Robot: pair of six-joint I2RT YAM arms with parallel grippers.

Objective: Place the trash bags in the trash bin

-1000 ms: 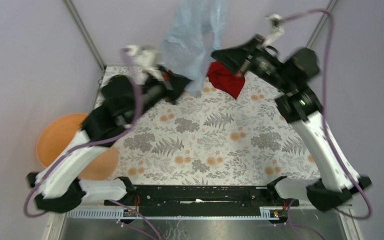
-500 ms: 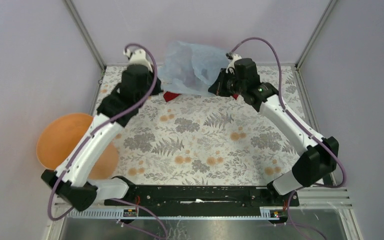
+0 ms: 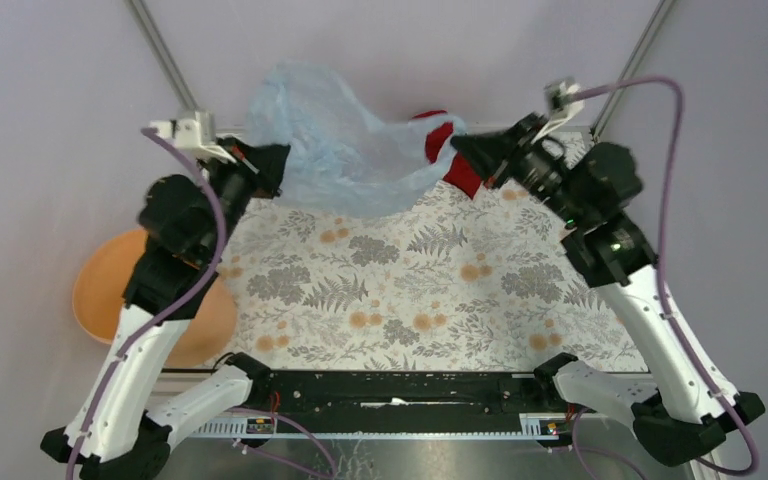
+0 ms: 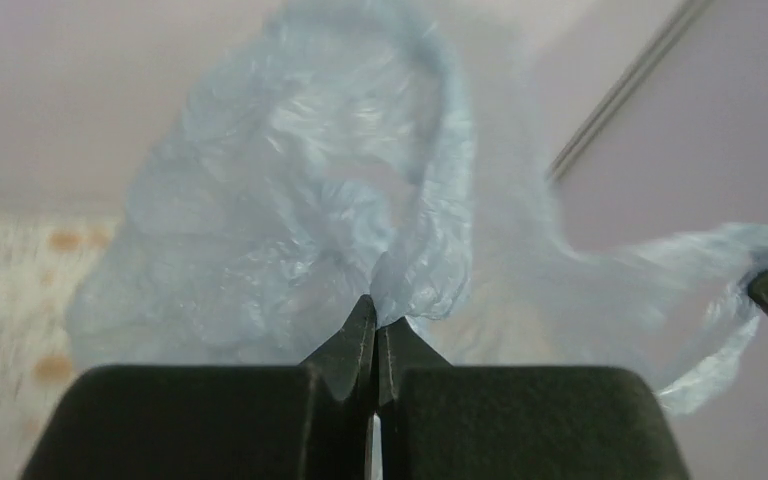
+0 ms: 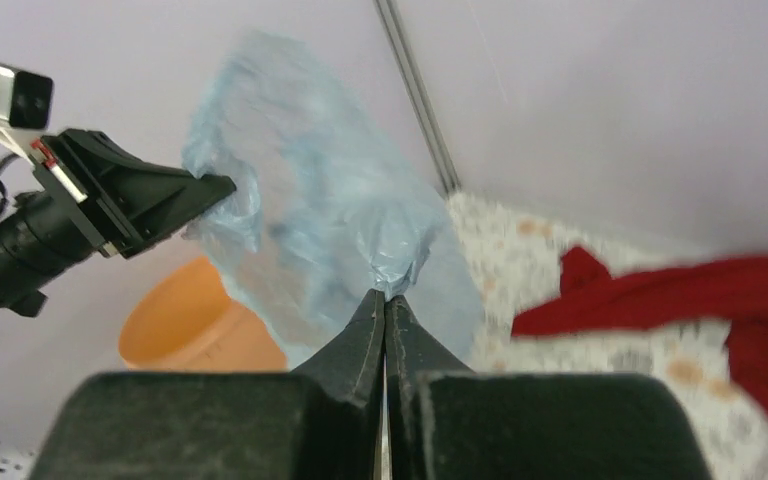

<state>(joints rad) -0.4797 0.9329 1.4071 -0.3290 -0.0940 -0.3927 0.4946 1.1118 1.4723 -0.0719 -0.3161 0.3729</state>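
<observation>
Trash bag (image 3: 345, 150): pale blue film, held in the air between both grippers.
Left gripper (image 3: 280, 158): clamped on one edge of the bag.
Right gripper (image 3: 456, 145): clamped on the opposite edge.
Red cloth (image 5: 700, 285): on the floral table (image 3: 410, 290), just beneath the right gripper.
Trash bin (image 3: 88, 290): orange, below the left gripper, beside the table, partly hidden by the left arm.
</observation>
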